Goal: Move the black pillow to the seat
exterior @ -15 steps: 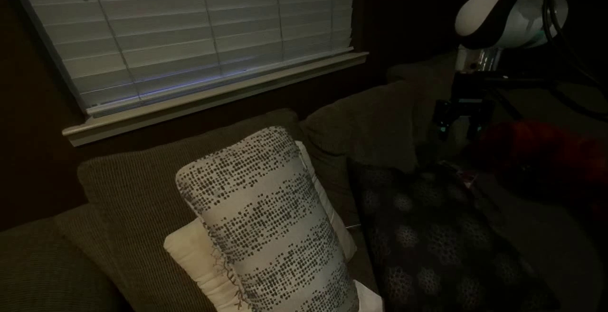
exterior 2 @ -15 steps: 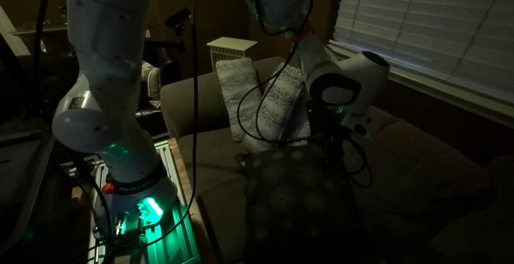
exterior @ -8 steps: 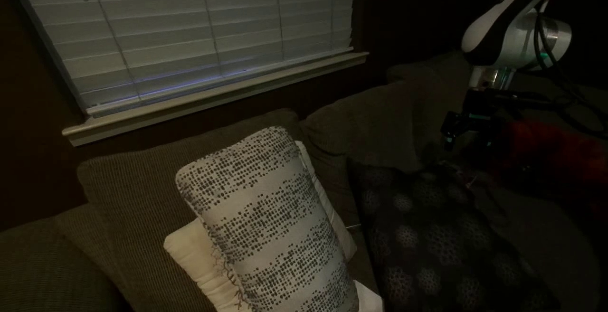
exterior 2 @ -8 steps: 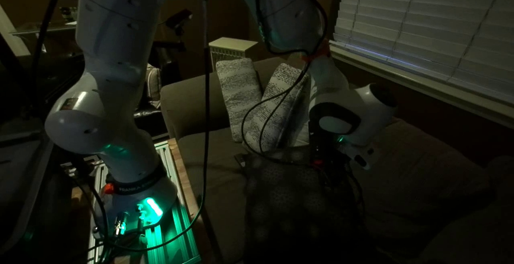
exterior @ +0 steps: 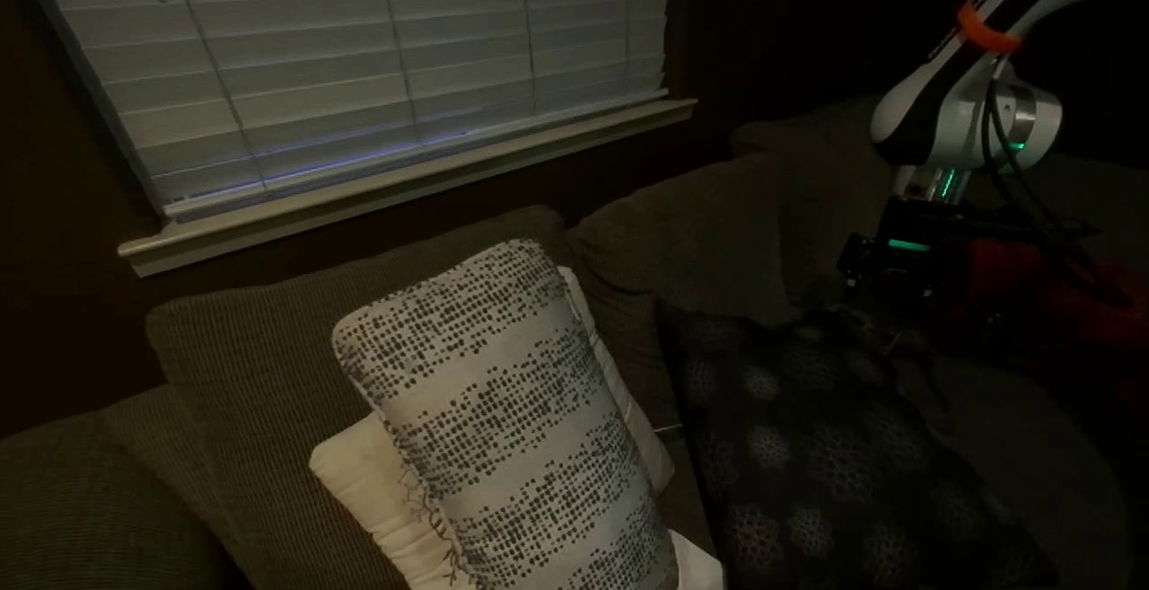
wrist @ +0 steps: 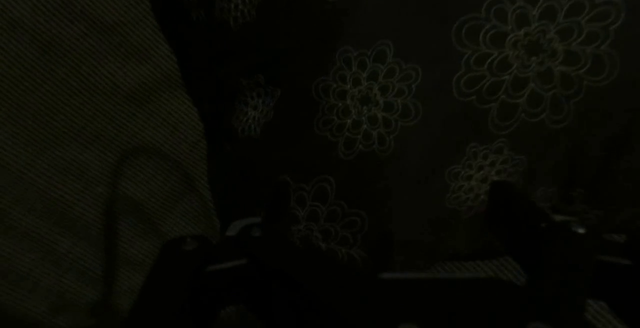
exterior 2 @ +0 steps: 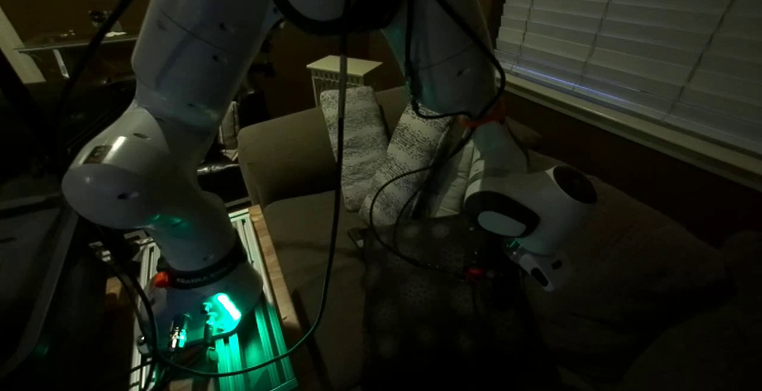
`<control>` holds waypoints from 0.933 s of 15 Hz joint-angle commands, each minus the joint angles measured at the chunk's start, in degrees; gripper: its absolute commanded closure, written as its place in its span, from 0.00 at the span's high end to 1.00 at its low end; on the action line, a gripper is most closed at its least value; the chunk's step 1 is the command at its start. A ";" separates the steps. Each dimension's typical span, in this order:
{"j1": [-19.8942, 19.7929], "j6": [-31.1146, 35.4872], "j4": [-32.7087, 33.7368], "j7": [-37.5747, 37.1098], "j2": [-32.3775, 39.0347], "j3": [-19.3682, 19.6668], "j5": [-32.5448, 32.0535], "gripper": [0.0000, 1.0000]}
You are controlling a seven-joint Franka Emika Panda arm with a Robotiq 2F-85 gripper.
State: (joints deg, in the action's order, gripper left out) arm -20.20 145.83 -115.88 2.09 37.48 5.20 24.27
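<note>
Black cloth with pale flower prints covers the pillow (exterior 2: 411, 296), which sits on the couch (exterior 2: 286, 153), the seat (exterior 2: 309, 224) showing along one side of it. It should be light and soft, giving under any push, and not fragile; the cloth may slide a little. The broad face likely offers poor purchase, so a pinch on an edge or corner looks best. The gripper (wrist: 392, 193) is spread and holds nothing that shows, its fingers (wrist: 515, 218) well apart over the print near the pillow's edge in the wrist view; touching or just above, I cannot tell. The arm (exterior 2: 443, 52) arches high and bends at the wrist, the gripper pointing down. Whether the pillow lies flat or leans is lost in the dark.
</note>
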 commanded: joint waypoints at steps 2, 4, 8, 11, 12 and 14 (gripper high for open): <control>1.73 0.98 6.52 -6.49 6.12 2.21 -2.47 1.00; 2.19 -0.58 8.78 -8.78 8.31 3.04 -3.35 1.00; 2.46 -0.32 12.85 -12.72 12.80 4.45 -4.50 1.00; 1.80 2.81 16.12 -13.93 16.16 3.87 -3.41 1.00; 1.36 4.09 17.50 -13.98 17.26 3.30 -2.92 1.00; 0.69 5.13 20.17 -14.11 19.24 2.07 -2.36 1.00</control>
State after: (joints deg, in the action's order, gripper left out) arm -18.64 149.31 -100.96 -10.57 52.76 8.76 21.31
